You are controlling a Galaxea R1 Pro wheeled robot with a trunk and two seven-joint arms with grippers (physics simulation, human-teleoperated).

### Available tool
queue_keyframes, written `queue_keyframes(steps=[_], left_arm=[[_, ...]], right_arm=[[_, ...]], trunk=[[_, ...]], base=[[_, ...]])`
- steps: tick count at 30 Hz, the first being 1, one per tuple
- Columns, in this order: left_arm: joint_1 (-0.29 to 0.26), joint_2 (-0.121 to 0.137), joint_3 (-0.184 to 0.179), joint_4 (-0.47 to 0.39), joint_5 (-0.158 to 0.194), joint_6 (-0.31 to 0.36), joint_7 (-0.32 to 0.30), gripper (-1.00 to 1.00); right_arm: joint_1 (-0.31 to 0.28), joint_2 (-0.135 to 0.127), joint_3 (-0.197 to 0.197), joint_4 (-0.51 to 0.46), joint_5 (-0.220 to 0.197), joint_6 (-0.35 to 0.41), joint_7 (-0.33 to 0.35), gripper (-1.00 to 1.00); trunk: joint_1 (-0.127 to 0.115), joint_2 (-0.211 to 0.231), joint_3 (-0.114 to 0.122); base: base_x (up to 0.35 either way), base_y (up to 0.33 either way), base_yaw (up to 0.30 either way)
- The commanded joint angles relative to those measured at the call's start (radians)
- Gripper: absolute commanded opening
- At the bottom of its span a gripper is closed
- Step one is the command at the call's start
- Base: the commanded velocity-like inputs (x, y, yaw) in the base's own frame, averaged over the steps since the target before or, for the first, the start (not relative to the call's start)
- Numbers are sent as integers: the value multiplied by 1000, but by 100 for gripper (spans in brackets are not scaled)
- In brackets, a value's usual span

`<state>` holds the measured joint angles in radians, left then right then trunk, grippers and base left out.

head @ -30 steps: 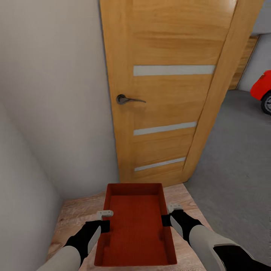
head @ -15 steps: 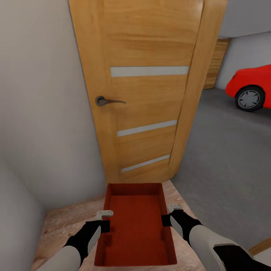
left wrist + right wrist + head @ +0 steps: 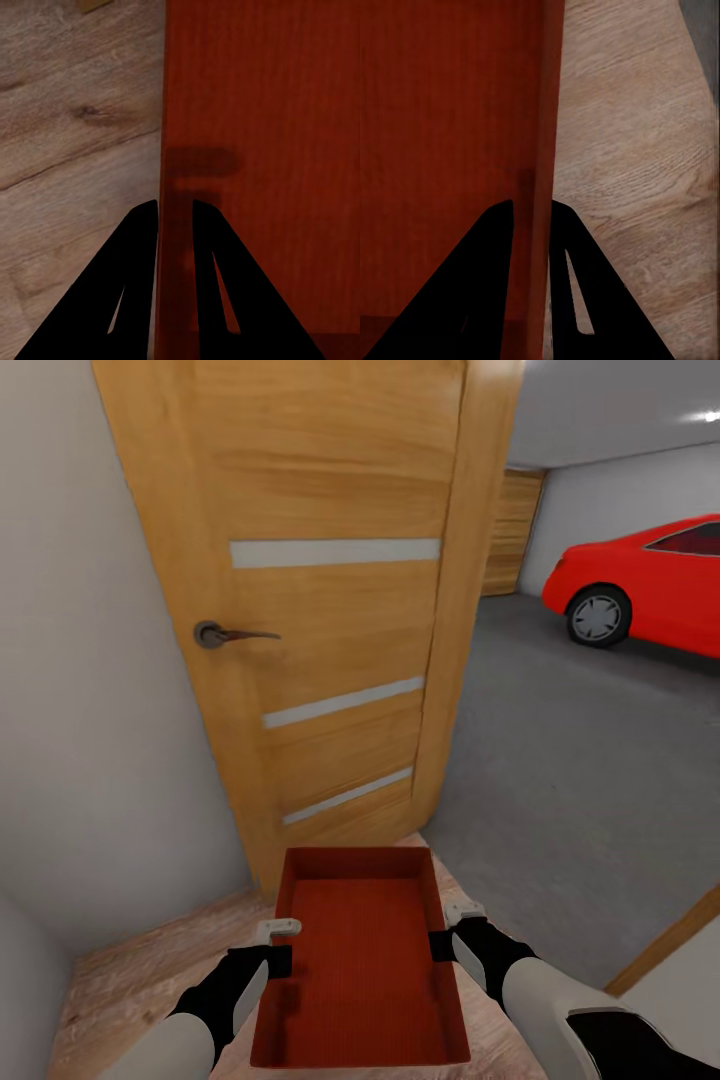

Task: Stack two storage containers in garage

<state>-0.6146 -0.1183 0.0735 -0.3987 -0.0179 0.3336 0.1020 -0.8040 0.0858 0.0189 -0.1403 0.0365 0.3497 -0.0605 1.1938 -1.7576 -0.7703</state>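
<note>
1 storage container (image 3: pixel 362 955) is held level between both arms over the wood-plank floor (image 3: pixel 150 980), its long axis pointing ahead, each long wall pinched by the left gripper (image 3: pixel 280 945) and right gripper (image 3: pixel 445 930), with the garage floor (image 3: pixel 580 780) lying ahead-right past the door (image 3: pixel 320 610).

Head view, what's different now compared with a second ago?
The camera has swung right: the wooden door and its handle slid leftward in the picture, and more of the garage floor and the red car came into view. Nothing was taken or released. The storage container stays held by both walls, left gripper and right gripper clamped as before.
</note>
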Motion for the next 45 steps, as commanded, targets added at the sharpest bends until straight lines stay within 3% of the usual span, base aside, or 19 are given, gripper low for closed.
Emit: queue_keyframes(steps=[1,27,45], left_arm=[[1,14,-18,1,29,18,-5,-100],[0,14,-18,1,29,18,-5,-100],[1,14,-18,1,29,18,-5,-100]], right_arm=[[-1,0,56,-4,-21,5,2,-100],[-1,0,56,-4,-21,5,2,-100],[-1,0,58,-5,-21,5,2,-100]], trunk=[[0,0,0],[0,0,10],[0,0,10]], base=[[0,0,-264],[4,0,-250],[298,0,-17]])
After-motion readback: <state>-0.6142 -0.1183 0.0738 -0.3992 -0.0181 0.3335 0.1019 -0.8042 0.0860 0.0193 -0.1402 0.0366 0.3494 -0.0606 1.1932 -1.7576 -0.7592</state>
